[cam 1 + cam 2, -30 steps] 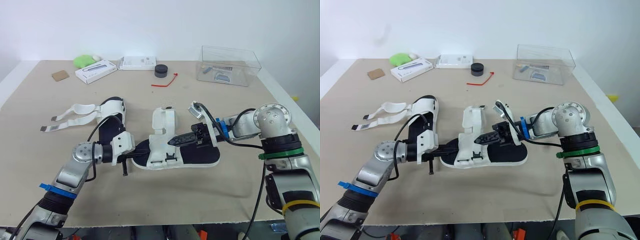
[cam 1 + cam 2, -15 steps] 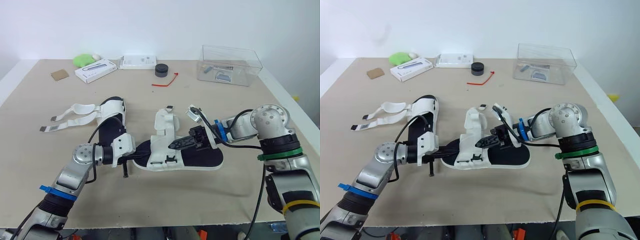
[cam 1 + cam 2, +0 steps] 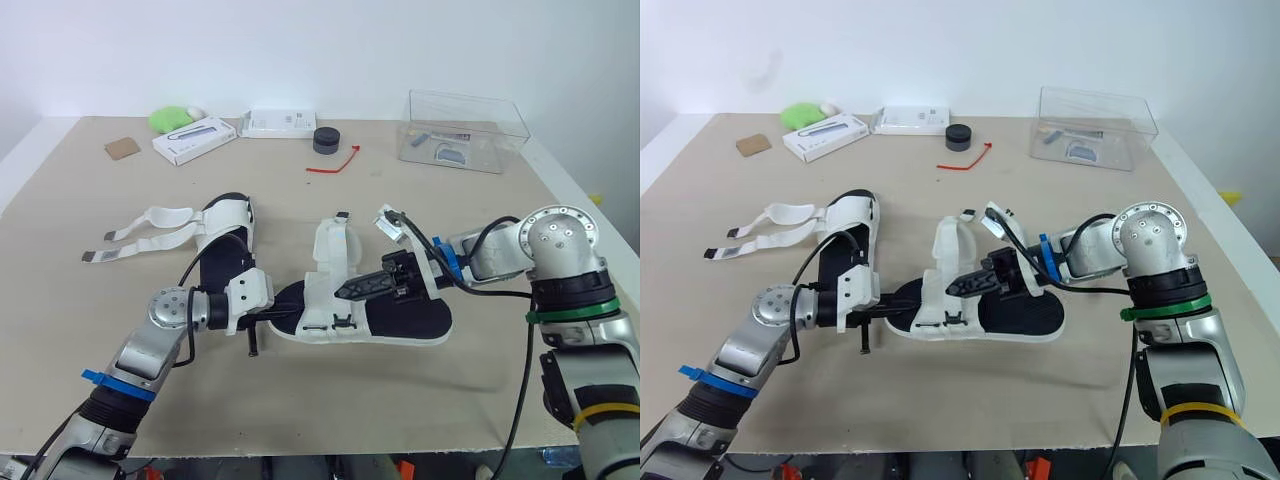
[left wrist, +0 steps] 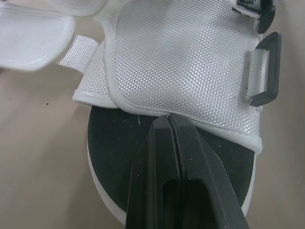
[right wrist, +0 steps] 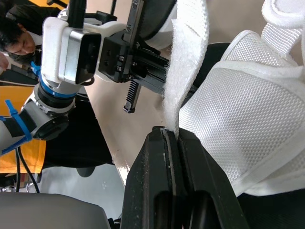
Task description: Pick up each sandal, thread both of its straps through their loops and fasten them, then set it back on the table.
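Right gripper [image 5: 170,132] pinches a white sandal strap [image 5: 187,57]; left gripper [image 4: 169,120], closed, rests on the insole [image 4: 112,143].

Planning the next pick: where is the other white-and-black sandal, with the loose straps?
Head views: the loose-strapped white-and-black sandal lies on the left half of the tan table, just left of the sandal at centre, its straps trailing left.
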Motion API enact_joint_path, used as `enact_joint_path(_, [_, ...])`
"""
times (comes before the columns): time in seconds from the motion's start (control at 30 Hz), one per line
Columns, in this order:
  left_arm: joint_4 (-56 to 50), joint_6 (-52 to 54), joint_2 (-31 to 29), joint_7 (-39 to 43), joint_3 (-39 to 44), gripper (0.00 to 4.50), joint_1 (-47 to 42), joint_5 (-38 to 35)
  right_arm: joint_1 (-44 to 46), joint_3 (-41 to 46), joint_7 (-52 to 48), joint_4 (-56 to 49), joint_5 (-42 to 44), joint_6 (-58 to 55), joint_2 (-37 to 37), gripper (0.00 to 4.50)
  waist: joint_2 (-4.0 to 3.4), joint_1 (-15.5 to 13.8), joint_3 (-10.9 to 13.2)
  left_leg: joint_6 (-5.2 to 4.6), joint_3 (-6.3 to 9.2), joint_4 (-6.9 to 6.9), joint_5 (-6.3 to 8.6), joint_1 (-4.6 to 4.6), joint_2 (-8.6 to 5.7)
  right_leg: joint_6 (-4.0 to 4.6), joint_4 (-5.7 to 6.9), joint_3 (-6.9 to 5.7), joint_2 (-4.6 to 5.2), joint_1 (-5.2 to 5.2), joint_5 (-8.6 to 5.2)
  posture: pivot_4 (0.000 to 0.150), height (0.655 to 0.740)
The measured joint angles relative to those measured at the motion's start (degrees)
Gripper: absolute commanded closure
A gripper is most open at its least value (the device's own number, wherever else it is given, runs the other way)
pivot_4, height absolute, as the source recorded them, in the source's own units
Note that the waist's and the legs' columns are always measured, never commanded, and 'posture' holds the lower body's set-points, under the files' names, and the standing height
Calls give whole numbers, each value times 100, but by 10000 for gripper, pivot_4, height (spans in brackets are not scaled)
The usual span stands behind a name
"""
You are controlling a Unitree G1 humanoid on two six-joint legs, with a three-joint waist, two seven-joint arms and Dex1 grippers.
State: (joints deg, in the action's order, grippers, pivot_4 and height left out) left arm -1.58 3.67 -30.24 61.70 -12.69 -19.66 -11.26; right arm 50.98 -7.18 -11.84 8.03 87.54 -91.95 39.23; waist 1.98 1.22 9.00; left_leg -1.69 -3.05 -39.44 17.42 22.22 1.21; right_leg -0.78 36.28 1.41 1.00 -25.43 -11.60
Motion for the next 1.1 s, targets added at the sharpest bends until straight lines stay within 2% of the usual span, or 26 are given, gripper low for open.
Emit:
enact_joint_path(0.5, [5,5,0,-11,-19,45000,-2,7,-102,15,251,-507,231,-22,81,44410,-5,-1,-2,0,10,-4,0,6,-2,1,0,-15,5,2,0,1500,7400])
enact_joint_path(0.67, [19,11,2,-17,-31,45000,-27,9,-403,51,441,-831,464,49,124,44410,-6,0,-3,0,13,-4,0,6,-2,1,-1,-16,6,3,0,1500,7400])
enact_joint_path(0.7, [25,12,2,-15,-32,45000,-35,9,-424,48,455,-870,468,60,132,37718,-6,4,-3,0,13,-4,0,6,-2,1,-1,-16,5,3,0,1500,7400])
enact_joint_path(0.73, [29,14,2,-14,-34,45000,-41,10,-451,42,466,-924,474,59,144,36320,-8,4,-5,0,13,-4,0,6,-2,1,-1,-16,5,3,0,1500,7400])
enact_joint_path(0.8, [46,19,3,-17,-34,45000,-42,11,-490,39,482,-1031,456,91,147,28574,-8,4,-5,1,14,-6,-1,6,-2,1,0,-17,5,3,0,1500,7400])
enact_joint_path(1.1, [68,20,13,-9,-50,45000,-66,14,8,193,546,-762,171,311,45,28574,-10,-1,-6,1,13,-14,-1,7,-2,2,2,-18,5,4,1,1500,7400])
